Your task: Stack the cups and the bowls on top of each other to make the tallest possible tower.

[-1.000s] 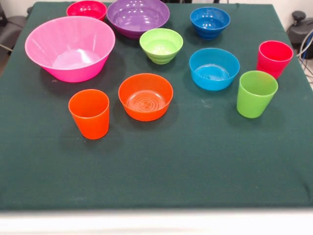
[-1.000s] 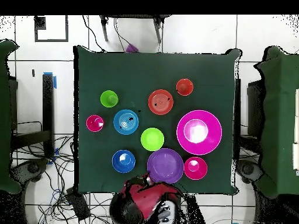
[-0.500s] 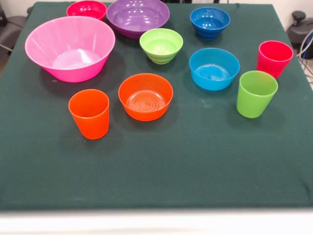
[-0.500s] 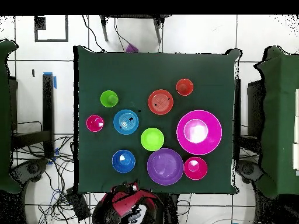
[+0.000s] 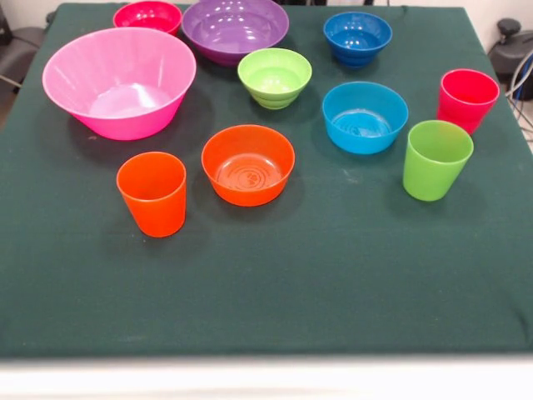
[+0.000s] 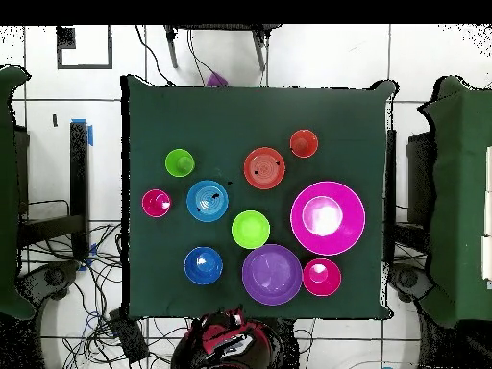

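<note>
Starting from zero: nothing nested yet, all ten pieces separate on the table.

Layout, front view: huge pink bowl far left, red-pink bowl and purple bowl along the far edge, dark blue bowl to their right. Lime green bowl, light blue bowl, orange bowl mid-table. Orange cup near left; lime green cup and red-pink cup at right.

Arm in motion off the table edge in overhead view; gripper not discernible, open or closed impossible to say.

Risks:
- Purple and red-pink bowls almost touching pink bowl; likely to knock neighbours on descent.
- Glossy tapered walls: slipping in grasp likely.
- Wrong order (small before large) kills nesting.
- Cups tall, easy to tip if rim clipped.
- Off-centre drop leaves bowl tilted, tower leaning.
</note>
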`<move>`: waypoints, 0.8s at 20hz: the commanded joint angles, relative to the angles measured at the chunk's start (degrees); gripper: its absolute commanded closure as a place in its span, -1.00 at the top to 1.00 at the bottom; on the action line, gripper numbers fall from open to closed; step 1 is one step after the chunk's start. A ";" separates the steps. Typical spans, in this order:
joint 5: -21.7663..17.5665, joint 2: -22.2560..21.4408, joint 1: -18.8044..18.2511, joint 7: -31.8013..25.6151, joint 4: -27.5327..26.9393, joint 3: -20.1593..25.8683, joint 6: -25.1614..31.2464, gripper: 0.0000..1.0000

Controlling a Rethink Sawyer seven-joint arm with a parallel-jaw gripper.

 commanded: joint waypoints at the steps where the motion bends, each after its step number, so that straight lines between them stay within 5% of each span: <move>1: 0.11 9.16 0.08 5.53 -6.89 0.10 -5.86 1.00; 16: -0.50 12.10 -2.42 3.71 -11.93 1.14 -5.99 1.00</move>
